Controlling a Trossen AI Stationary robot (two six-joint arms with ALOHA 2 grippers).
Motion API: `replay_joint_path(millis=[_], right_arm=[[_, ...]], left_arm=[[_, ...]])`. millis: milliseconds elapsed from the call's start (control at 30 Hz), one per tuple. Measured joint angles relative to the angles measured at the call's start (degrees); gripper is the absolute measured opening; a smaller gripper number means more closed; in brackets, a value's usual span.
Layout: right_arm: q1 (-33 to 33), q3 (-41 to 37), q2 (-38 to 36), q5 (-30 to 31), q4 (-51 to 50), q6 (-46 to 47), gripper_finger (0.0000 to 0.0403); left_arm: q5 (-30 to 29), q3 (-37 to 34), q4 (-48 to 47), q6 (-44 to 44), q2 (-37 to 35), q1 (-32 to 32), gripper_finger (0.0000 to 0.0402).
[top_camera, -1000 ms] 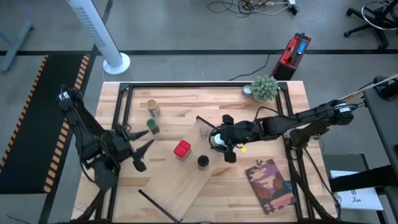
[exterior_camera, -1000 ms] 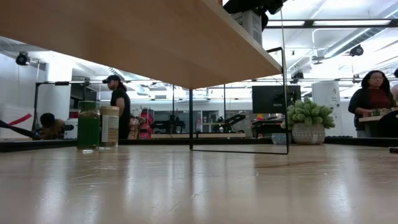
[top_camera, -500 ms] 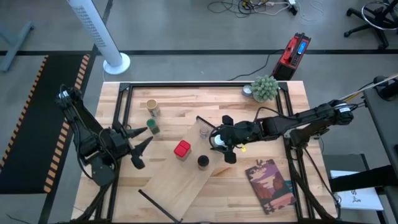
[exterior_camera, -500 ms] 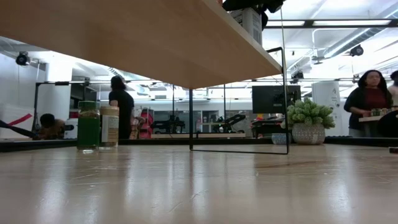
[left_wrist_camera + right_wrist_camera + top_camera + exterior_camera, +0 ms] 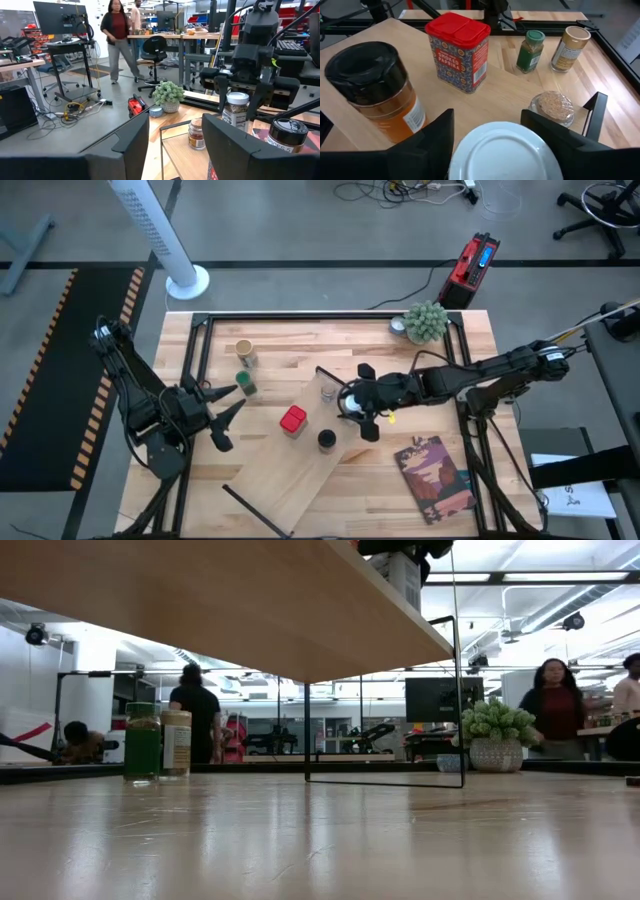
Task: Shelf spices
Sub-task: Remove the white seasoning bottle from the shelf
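I see the shelf (image 5: 300,445) lying askew on the table (image 5: 200,480). Over its far right corner my right gripper (image 5: 352,404) straddles the white-topped jar (image 5: 507,152), a finger on each side; whether they pinch it I cannot tell. On the shelf stand the red jar (image 5: 292,420), black-topped jar (image 5: 326,439) and, near the right gripper, the clear glass jar (image 5: 327,392). Left of the shelf's far edge stand the green-topped jar (image 5: 246,385) and tan-topped jar (image 5: 244,353). My left gripper (image 5: 228,400), fingers partly open, hovers off the shelf's left edge, beside the green-topped jar.
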Motion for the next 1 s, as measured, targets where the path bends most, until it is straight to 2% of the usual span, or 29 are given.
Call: replay_joint_path(millis=[333, 700, 833, 1000], right_arm=[[0.0, 0.1, -0.1, -0.1, -0.5, 0.2, 0.0172], [0.0, -0.3, 0.3, -2.3, -4.1, 0.1, 0.0261], [0.0, -0.6, 0.2, -2.3, -4.8, -0.1, 0.0264], [0.0, -0.6, 0.2, -2.1, -4.4, -1.2, 0.0237]], left_arm=[[0.0, 0.0, 0.0, 0.0, 0.0, 0.0, 0.0169], [0.5, 0.0, 0.0, 0.0, 0.0, 0.0, 0.0173], [0.5, 0.0, 0.0, 0.0, 0.0, 0.0, 0.0173], [0.6, 0.0, 0.0, 0.4, 0.0, 0.0, 0.0167]])
